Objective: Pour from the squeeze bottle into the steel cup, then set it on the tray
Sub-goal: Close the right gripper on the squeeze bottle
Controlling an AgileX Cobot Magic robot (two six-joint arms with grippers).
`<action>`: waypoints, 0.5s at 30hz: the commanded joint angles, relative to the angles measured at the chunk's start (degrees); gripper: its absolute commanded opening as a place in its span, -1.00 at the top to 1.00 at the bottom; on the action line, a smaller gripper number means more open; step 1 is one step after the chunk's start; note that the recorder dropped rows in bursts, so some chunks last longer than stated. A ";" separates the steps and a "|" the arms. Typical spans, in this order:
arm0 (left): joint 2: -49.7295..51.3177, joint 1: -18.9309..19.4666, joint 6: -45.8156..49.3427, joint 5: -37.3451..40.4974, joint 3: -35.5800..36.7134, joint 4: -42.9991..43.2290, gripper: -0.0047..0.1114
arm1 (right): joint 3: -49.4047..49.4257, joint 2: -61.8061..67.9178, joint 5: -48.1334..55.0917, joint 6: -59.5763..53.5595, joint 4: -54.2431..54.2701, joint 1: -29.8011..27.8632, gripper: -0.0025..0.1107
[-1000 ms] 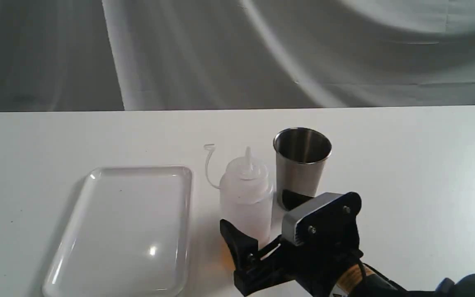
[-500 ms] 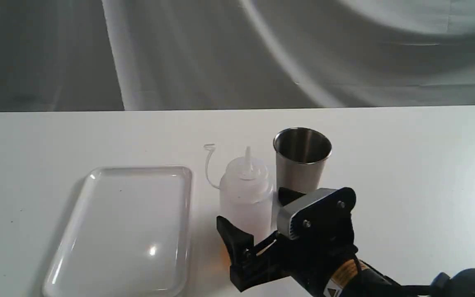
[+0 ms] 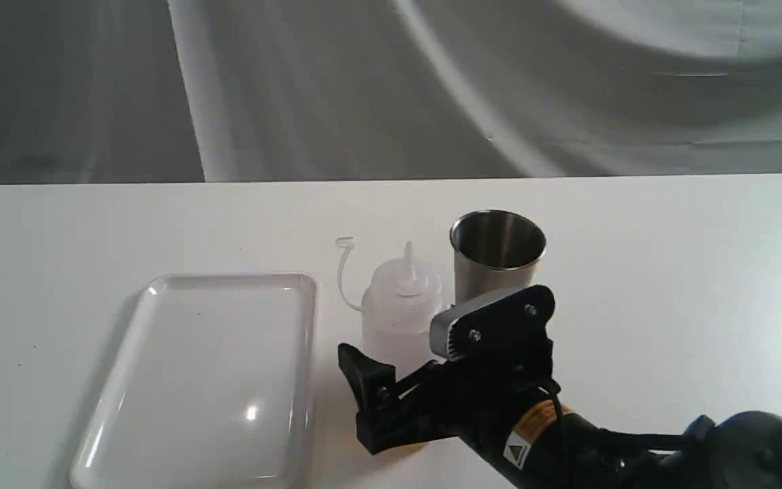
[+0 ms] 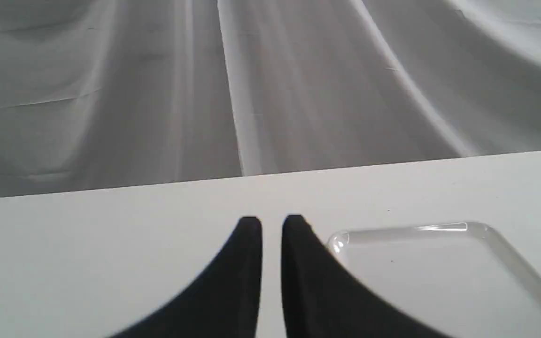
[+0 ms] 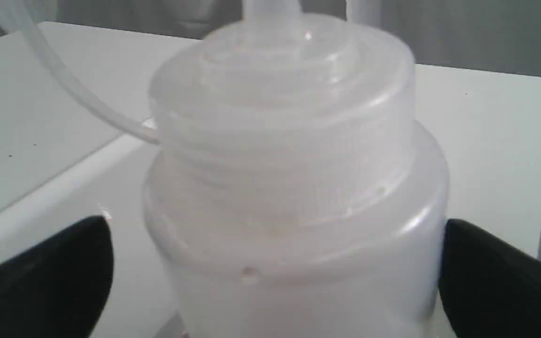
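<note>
Right claw (image 3: 401,346) wide open, empty, fingers (image 3: 367,373) either side of bottle (image 3: 401,299), upright on counter (image 3: 669,272); cup (image 3: 497,258) at its 2 o'clock, tray (image 3: 160,285) at 8. Grasp step. Nxt: close gently, lift, tip toward cup.

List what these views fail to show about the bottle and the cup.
- bottle: lower body and liquid level hidden behind the right gripper in the exterior view; nozzle tip and base cut off by the right wrist view's edges.
- cup: base hidden by that gripper in the exterior view; dark inside, contents unreadable; only a sliver in the right wrist view.
</note>
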 commanded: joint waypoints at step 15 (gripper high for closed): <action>-0.27 -0.28 -0.30 -0.09 0.25 0.04 0.78 | -2.92 2.25 2.12 -0.09 1.24 -0.58 -0.67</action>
